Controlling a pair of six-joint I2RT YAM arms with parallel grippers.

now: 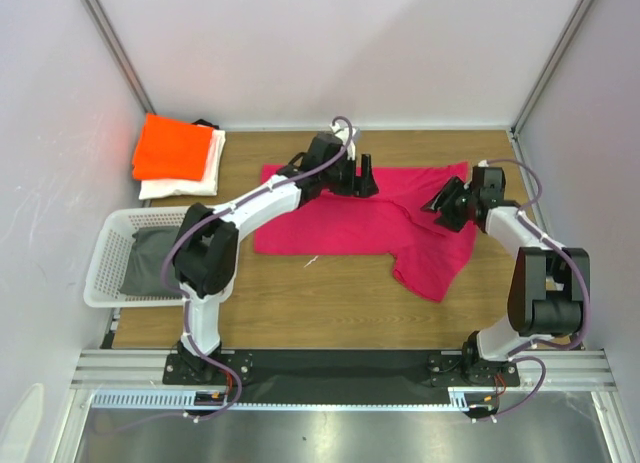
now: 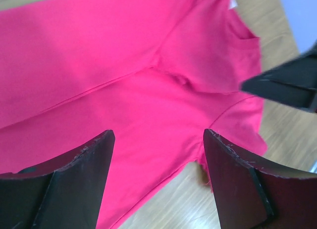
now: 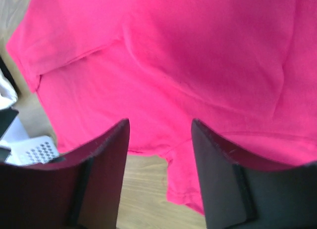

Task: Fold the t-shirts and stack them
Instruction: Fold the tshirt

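Magenta-pink t-shirt [image 1: 340, 223] is lying spread on the wooden table [image 1: 320, 308]. Left gripper [image 2: 158, 137] is hovering over it with jaws wide apart, gripping nothing, and right gripper [image 3: 161, 125] is hanging above its right side, fingers parted and empty. Orange t-shirt [image 1: 172, 148] is sitting folded on the white t-shirt [image 1: 185, 186] at the far left.
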